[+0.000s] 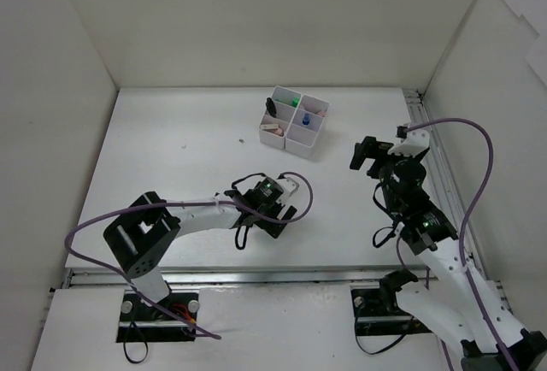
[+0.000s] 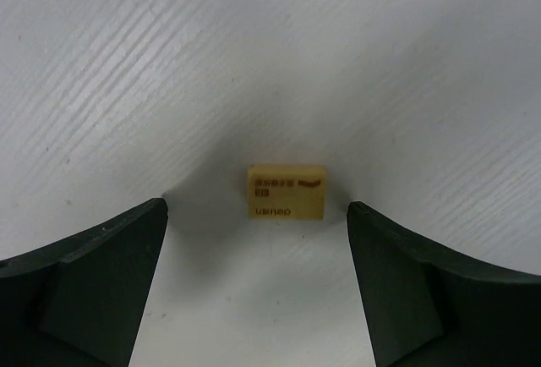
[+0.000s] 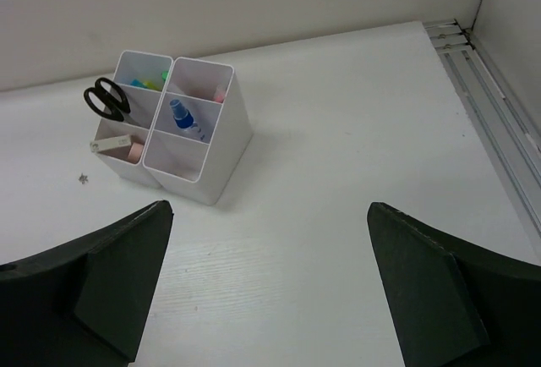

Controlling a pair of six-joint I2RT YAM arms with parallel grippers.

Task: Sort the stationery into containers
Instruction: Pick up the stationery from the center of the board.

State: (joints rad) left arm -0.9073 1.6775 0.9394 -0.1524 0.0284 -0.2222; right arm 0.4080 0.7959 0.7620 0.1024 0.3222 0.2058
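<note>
A tan eraser [image 2: 286, 191] with dark print lies flat on the white table. My left gripper [image 2: 256, 206] is open just above it, with a dark finger on each side and neither touching it. In the top view the left gripper [image 1: 286, 196] is low over the table's middle. The two white containers [image 1: 295, 119] stand as a block at the back. In the right wrist view the containers [image 3: 239, 126] hold black scissors [image 3: 107, 99], a blue-capped glue bottle [image 3: 182, 116], highlighters [image 3: 156, 79], a pink piece [image 3: 220, 94] and erasers [image 3: 118, 145]. My right gripper [image 3: 269, 206] is open, empty and raised right of the containers.
White walls close in the table on the left, back and right. A metal rail [image 3: 499, 113] runs along the table's right edge. Purple cables [image 1: 479, 174] loop from both arms. A small dark speck [image 3: 83, 179] lies left of the containers.
</note>
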